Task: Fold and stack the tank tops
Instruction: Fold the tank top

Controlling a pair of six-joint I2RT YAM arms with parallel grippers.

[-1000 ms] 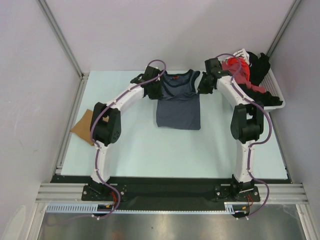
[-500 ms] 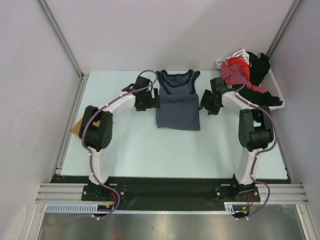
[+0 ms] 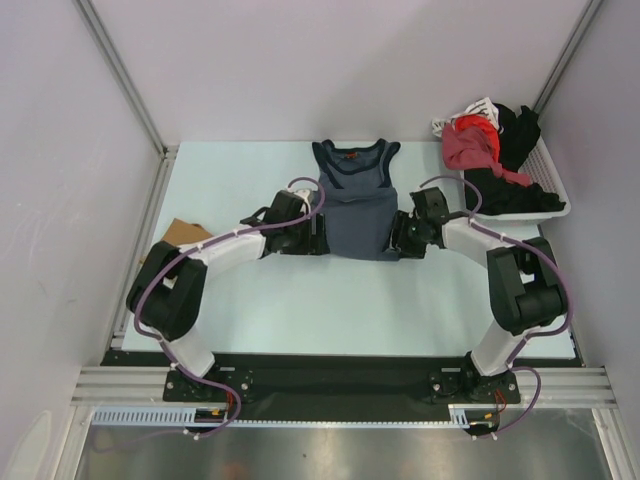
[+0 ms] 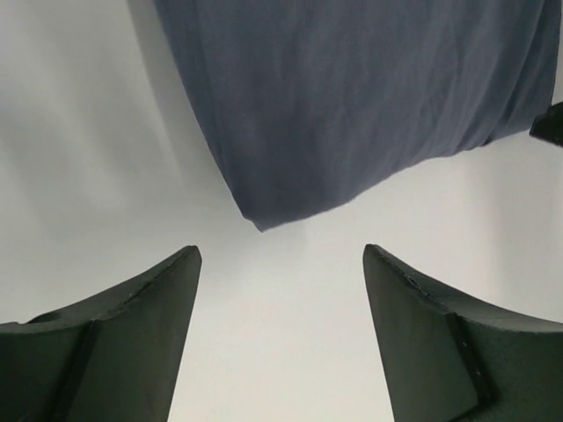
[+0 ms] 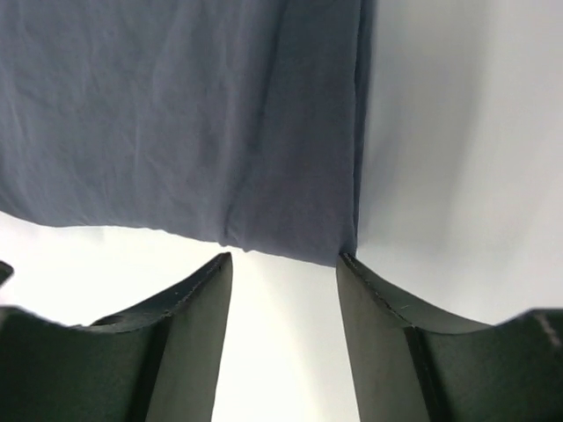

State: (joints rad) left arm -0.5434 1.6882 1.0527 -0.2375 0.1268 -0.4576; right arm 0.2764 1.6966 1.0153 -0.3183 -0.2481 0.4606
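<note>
Nearest the camera, the two arm bases were bolted at the table's (image 3: 300, 300) front edge, and both arms were bent inward so the grippers sat low at the blue top's folded edge. The left gripper (image 3: 316, 240) (image 4: 280, 264) was spread wide open with nothing caught in it. In its wrist view the folded edge's left corner lay flat on the table just ahead of the fingertips, not between them. The right gripper (image 3: 399, 240) (image 5: 283, 264) was parted too, a bit less wide, and nothing was held. There the folded edge's right corner sat right at the tips, though whether cloth was actually being touched couldn't be told. The blue top (image 3: 355, 205) (image 4: 352, 88) (image 5: 176, 114) lay with its lower part folded up over its body around the middle of the table, folded edge toward the arms and neck toward the back wall, with darker trim seen at the neck and armholes and a small red tag inside the collar. Off to the left, a tan top (image 3: 180, 232) was poking out from under the left arm near the table edge, mostly hidden, so its state couldn't be judged. In the far right corner a white basket (image 3: 555, 210) was parked, piled with red cloth (image 3: 465, 142) and black cloth (image 3: 516, 130).
</note>
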